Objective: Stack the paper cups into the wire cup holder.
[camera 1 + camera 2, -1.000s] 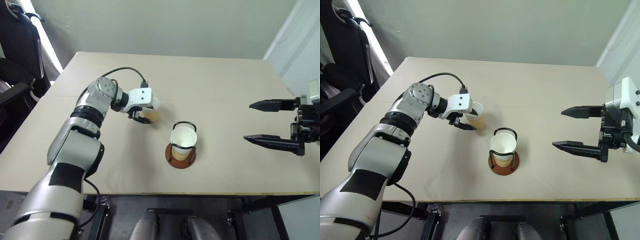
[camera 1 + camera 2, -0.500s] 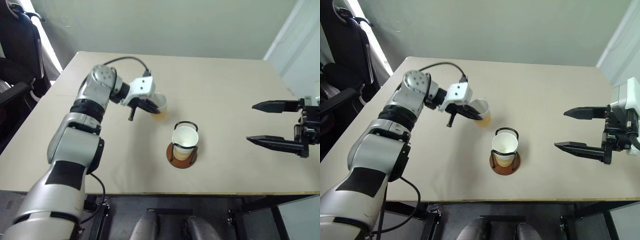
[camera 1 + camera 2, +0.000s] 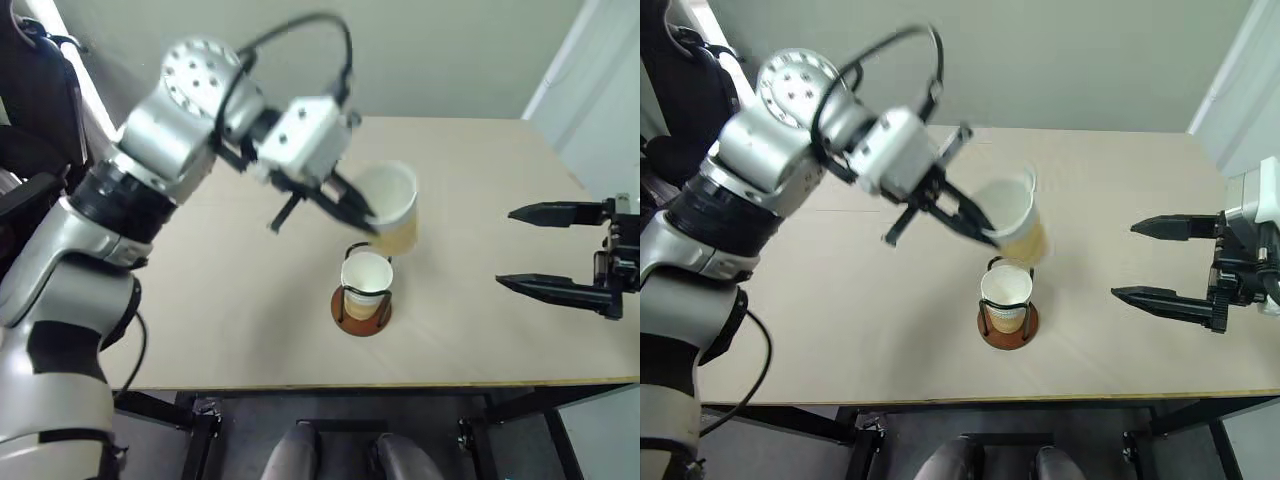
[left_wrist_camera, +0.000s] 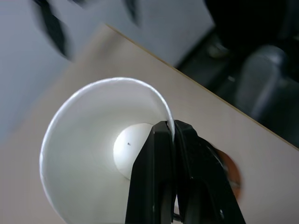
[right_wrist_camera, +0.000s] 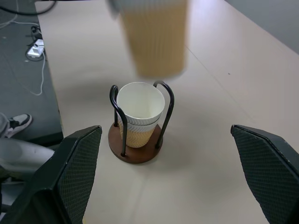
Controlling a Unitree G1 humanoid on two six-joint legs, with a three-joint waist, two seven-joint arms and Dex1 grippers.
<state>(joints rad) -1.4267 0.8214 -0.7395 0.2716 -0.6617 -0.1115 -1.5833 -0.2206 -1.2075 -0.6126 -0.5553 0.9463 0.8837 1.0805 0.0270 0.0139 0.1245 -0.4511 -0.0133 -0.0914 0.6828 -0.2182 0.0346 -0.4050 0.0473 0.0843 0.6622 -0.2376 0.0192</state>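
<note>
Our left gripper [image 4: 174, 132] holds a cup [image 3: 392, 205] aloft, jaws clamped on its rim, above the holder [image 3: 361, 310]; our right gripper [image 3: 525, 247] hangs with jaws apart.

a plain beige table [image 3: 480, 190] stands against a grey-green wall [image 3: 440, 50]. a black chair [image 3: 30, 110] sits beside the table's far left corner. a white power strip [image 5: 35, 48] lies on the floor beside the table.
</note>
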